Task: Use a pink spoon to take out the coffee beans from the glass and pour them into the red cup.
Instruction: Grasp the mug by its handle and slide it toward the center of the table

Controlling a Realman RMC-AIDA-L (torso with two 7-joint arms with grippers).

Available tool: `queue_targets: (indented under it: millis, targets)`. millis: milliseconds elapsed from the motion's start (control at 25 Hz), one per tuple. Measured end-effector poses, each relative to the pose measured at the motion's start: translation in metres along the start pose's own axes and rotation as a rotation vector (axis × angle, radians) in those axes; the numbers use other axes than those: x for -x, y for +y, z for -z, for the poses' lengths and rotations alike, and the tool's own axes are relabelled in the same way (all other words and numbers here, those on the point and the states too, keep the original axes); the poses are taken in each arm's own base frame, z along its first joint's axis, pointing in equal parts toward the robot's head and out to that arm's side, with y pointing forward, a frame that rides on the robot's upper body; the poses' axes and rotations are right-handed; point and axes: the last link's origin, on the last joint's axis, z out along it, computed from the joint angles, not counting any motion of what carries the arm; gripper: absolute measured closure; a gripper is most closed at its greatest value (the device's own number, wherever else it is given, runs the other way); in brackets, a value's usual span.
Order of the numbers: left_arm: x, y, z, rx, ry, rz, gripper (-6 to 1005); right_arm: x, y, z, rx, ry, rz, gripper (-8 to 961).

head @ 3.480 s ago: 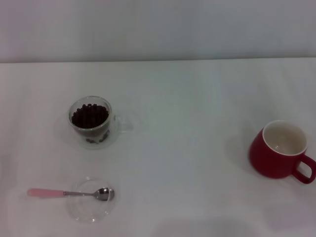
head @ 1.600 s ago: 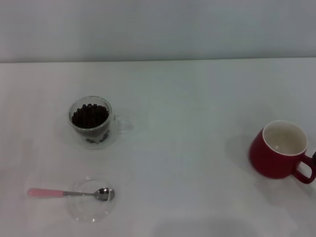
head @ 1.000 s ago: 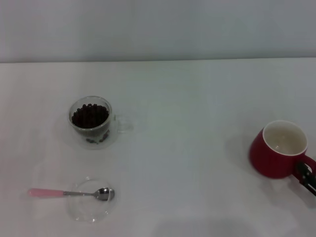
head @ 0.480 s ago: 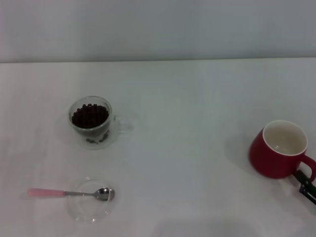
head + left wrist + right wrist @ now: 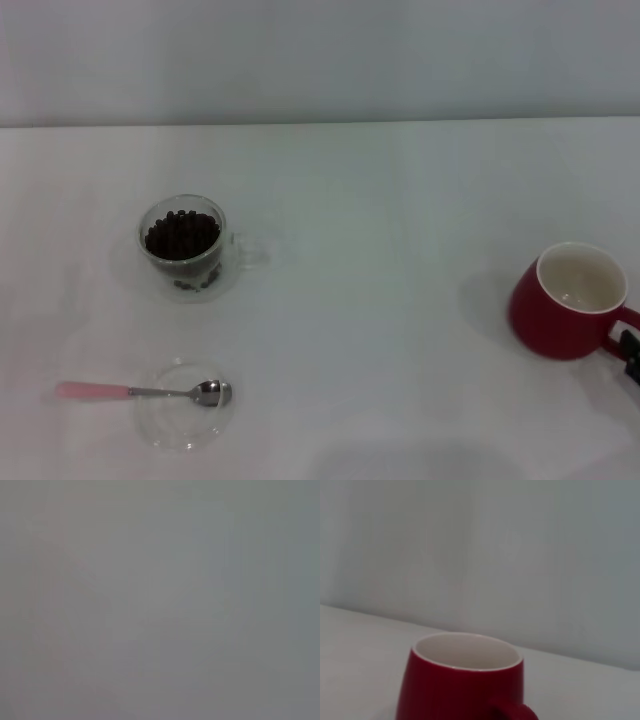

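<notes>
Lying crosswise at the table's near left, the pink spoon (image 5: 140,391) pointed its handle outward to the left, bowl resting on a clear saucer (image 5: 180,405); the glass (image 5: 184,245) of coffee beans (image 5: 181,234) stood just beyond it. Red cup (image 5: 566,303): far right, the right gripper (image 5: 631,356) at its handle, open, not gripping it. Left gripper: unseen, judged nearer the spoon.

Left wrist view: blank.

Right wrist view: red cup (image 5: 462,680) close, upright, empty.

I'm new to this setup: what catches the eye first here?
The red cup stands out at the table's right, its white inside empty, with the right gripper just beside its handle. On the left, the glass is dark with coffee beans; nearer the robot, the pink spoon rests across a clear saucer.
</notes>
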Motion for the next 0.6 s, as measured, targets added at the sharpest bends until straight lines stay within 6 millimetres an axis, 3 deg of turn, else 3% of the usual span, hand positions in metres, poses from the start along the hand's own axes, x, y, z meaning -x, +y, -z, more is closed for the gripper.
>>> queue_targets:
  millis: [320, 600]
  targets:
    - [0.001, 0.002, 0.001, 0.010, -0.004, 0.002, 112, 0.003, -0.010, -0.004, -0.055, -0.014, 0.005, 257]
    - [0.002, 0.005, 0.001, 0.013, -0.010, 0.011, 112, 0.004, -0.011, -0.014, -0.059, 0.002, 0.007, 274]
